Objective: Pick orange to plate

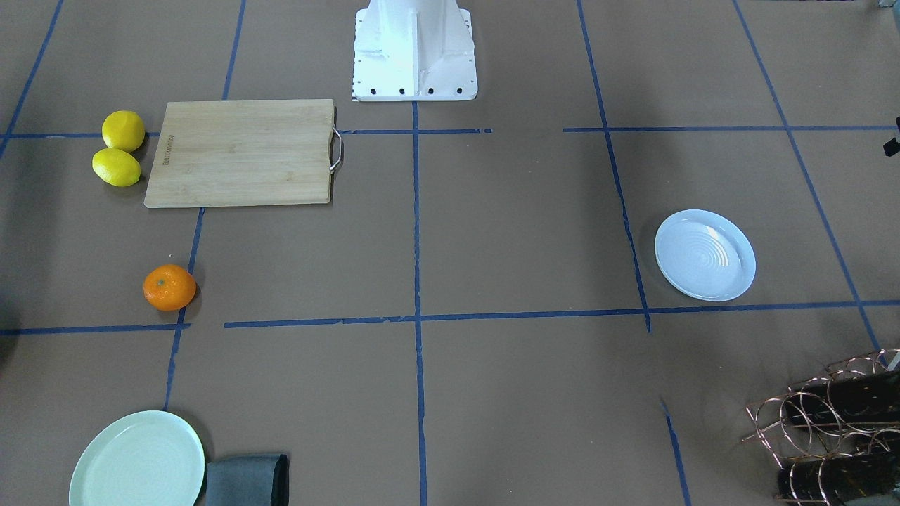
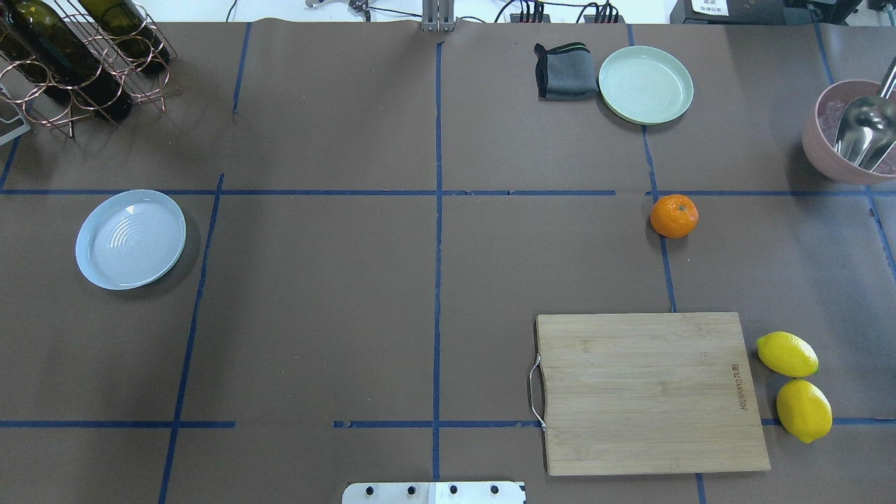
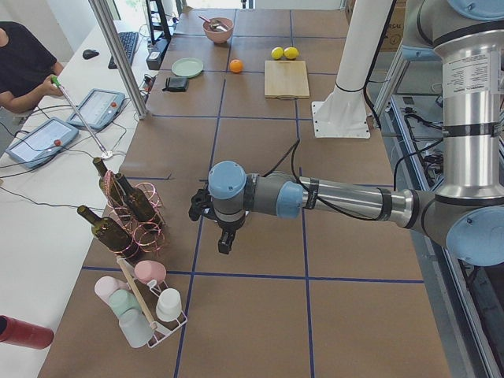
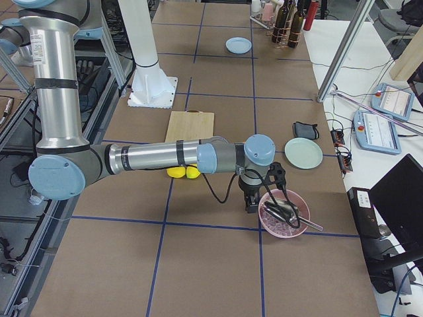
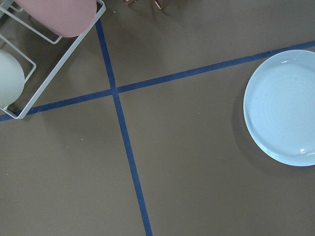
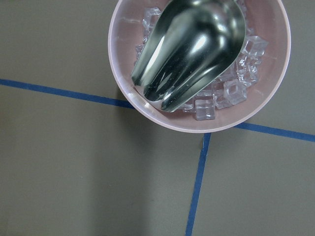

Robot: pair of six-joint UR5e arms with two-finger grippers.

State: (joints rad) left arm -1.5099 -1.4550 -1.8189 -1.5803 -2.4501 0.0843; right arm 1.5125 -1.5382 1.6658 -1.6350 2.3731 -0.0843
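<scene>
Right gripper (image 4: 252, 199) is hanging just beside the pink ice bowl (image 4: 284, 214); spread wide. Left gripper (image 3: 224, 240) is hovering near the plate (image 2: 131, 239), also spread wide. Orange (image 2: 674, 215) is sitting on a tape line between cutting board (image 2: 651, 392) and mint plate (image 2: 645, 84), well apart from the white one. Probably light, firm, prone to rolling; I'd be pinching across its widest middle from above.

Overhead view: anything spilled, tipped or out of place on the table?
Nothing stands out. The orange sits on the table, the plate lies flat and empty far across from it, the lemons lie beside the cutting board, and the scoop rests in the pink bowl, its ice inside.
</scene>
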